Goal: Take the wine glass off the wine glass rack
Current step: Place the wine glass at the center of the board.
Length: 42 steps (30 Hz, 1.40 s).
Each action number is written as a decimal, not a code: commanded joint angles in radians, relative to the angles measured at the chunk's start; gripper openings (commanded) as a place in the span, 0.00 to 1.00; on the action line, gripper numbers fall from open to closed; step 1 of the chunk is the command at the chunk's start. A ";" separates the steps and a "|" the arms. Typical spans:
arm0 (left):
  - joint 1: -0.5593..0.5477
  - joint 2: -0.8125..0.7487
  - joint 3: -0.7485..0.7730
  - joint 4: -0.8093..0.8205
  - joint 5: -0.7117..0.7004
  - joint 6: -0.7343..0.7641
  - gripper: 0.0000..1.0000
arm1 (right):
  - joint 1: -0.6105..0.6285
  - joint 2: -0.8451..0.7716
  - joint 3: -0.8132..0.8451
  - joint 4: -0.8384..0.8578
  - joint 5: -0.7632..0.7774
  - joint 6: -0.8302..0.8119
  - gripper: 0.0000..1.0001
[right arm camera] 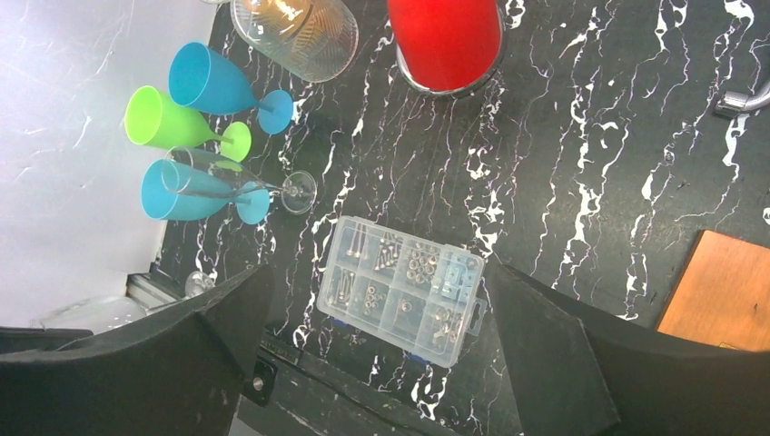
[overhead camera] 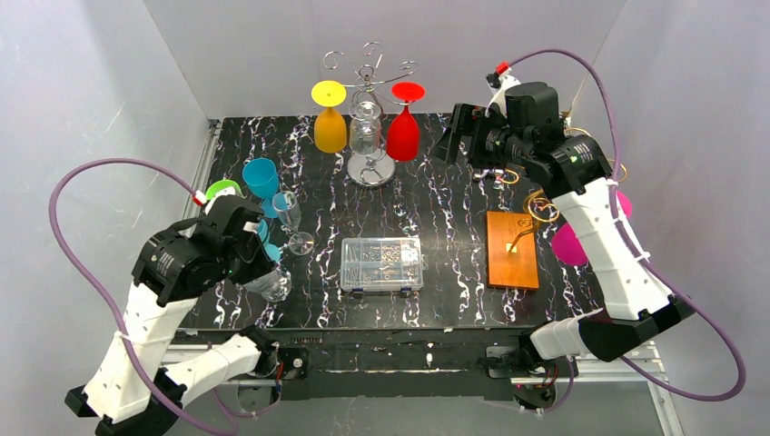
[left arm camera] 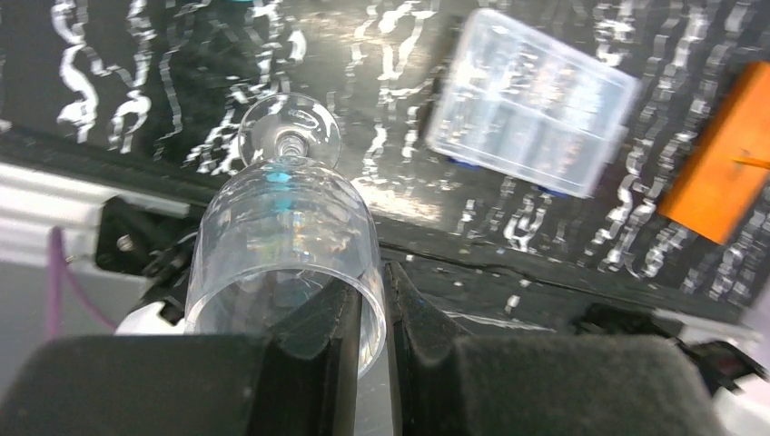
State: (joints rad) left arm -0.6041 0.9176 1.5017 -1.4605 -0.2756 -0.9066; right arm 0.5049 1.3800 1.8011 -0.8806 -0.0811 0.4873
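A: Left hand?
B: Left hand (left arm camera: 374, 300) is pinched together on the rim of the clear wine glass (left arm camera: 286, 227). It looks like one finger is inside the bowl and one outside, probably because the bowl is too wide to span.
A: Where's that glass?
B: It's off the rack (overhead camera: 372, 173), at the front-left edge of the counter (overhead camera: 454, 218). It's tilted, with the foot pointing away from the wrist. Can't tell if the foot touches down.
A: Right hand?
B: Right hand (overhead camera: 454, 136) has its fingers wide apart and holds nothing. It hovers just right of the red glass (overhead camera: 404, 134). My guess is it's staged for that one.
A: What's on the rack?
B: A yellow glass (overhead camera: 330, 130), a second clear glass (overhead camera: 366, 127) and the red one. They hang bowl-down by their feet, so each should slide out sideways.
A: Containers?
B: A plastic box (overhead camera: 381, 263) sits mid-counter with the lid shut. Its compartments hold small metal bits, maybe screws or nuts; they're too small to tell. Every glass looks empty.
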 commanded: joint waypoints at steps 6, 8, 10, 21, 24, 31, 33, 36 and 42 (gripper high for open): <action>0.192 0.049 -0.086 -0.075 -0.137 0.073 0.00 | 0.009 -0.024 -0.021 0.047 -0.028 -0.035 0.98; 0.262 0.057 -0.101 -0.032 -0.129 0.116 0.00 | 0.010 -0.021 -0.023 0.044 -0.038 -0.039 0.98; 0.325 0.071 -0.115 0.004 -0.119 0.141 0.00 | 0.013 -0.015 -0.023 0.036 -0.048 -0.045 0.98; 0.598 0.137 -0.148 0.230 -0.071 0.214 0.00 | 0.021 -0.017 -0.031 0.007 -0.086 -0.061 0.98; 0.698 0.174 -0.140 0.271 -0.038 0.225 0.00 | 0.021 -0.029 -0.038 -0.002 -0.085 -0.070 0.98; 0.855 0.213 -0.169 0.382 0.027 0.243 0.00 | 0.021 -0.040 -0.031 -0.028 -0.083 -0.092 0.98; 0.904 0.224 -0.188 0.425 0.051 0.251 0.00 | 0.021 -0.043 -0.032 -0.029 -0.083 -0.095 0.98; 0.977 0.229 -0.229 0.503 0.116 0.265 0.00 | 0.021 -0.051 -0.034 -0.033 -0.082 -0.098 0.98; 1.056 0.265 -0.258 0.600 0.193 0.291 0.00 | 0.021 -0.067 -0.043 -0.035 -0.078 -0.102 0.98</action>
State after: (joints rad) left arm 0.4160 1.1721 1.2488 -0.9623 -0.1490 -0.6468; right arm 0.5194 1.3579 1.7687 -0.9268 -0.1596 0.4072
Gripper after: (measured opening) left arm 0.114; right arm 0.983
